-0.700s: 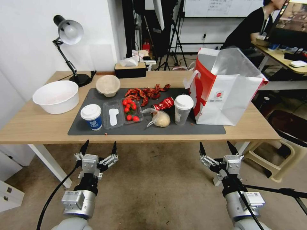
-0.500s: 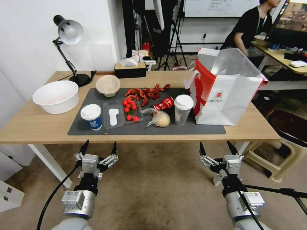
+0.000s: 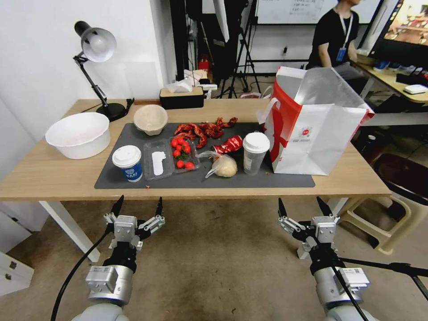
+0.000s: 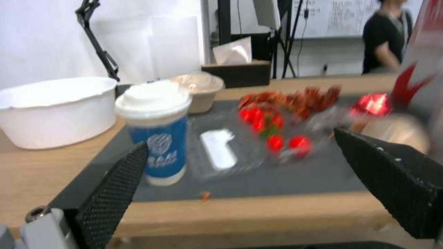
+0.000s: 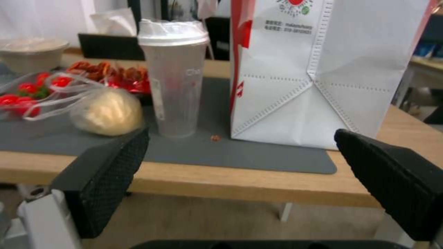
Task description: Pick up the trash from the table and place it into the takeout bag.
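Both arms hang below the near edge of the light-wood surface (image 3: pixel 53 174), short of it, so nothing on top is touched. The left end effector (image 3: pixel 137 206) has its fingers spread wide apart and empty; through its gap, the left wrist view looks toward the blue-and-white paper cup (image 4: pixel 154 131) and clear clamshell tray (image 4: pixel 226 152). The right end effector (image 3: pixel 301 205) is likewise spread and empty, and its wrist view takes in the white-lidded clear plastic cup (image 5: pixel 174 77) and the takeout bag (image 5: pixel 323 76). That pairing reads as a ready stance: each arm faces the items nearest its own side.

The trash sits on the dark grey mat (image 3: pixel 267 180). From the robot's left: the paper cup (image 3: pixel 127 163) near the front edge, the beige pulp bowl (image 3: pixel 150 119) farther back, the crumpled red wrapper (image 3: pixel 228 145) mid-mat, the clear bag with a beige lump (image 3: pixel 223 166) in front of it, and the clear plastic cup (image 3: pixel 255 152) upright just beside the takeout bag (image 3: pixel 318 133). The takeout bag stands open-mouthed at the mat's right end (handy for drops from above), its tall walls probably calling for a lift well over the rim.

A large white plastic bowl (image 3: pixel 79 134) sits off the mat at the left; cherry tomatoes (image 3: pixel 180 152) lie in the tray, red crayfish shells behind.

Nothing looks bagged yet; the task seems to be at its start.
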